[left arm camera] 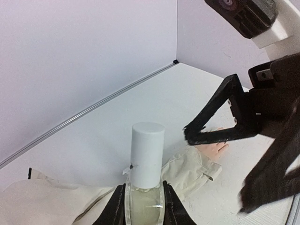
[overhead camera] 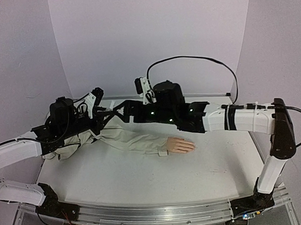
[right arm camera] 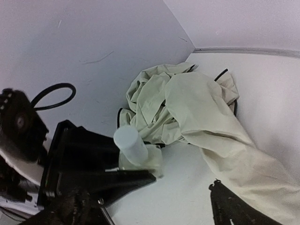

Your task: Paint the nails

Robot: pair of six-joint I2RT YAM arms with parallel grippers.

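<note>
The peach mannequin hand lies flat on the table at the end of a beige sleeve, its nails too small to make out. In the left wrist view the hand shows partly behind a black finger of my right gripper. My left gripper is shut on the glass body of a small bottle with a white cap, held upright over the jacket. My right gripper stands open just beside that bottle, with nothing between its fingers. From above, both grippers meet at the back left.
The rest of the beige jacket lies bunched in the back left corner against the white walls. A black cable loops above the right arm. The table's metal front rail runs between the arm bases.
</note>
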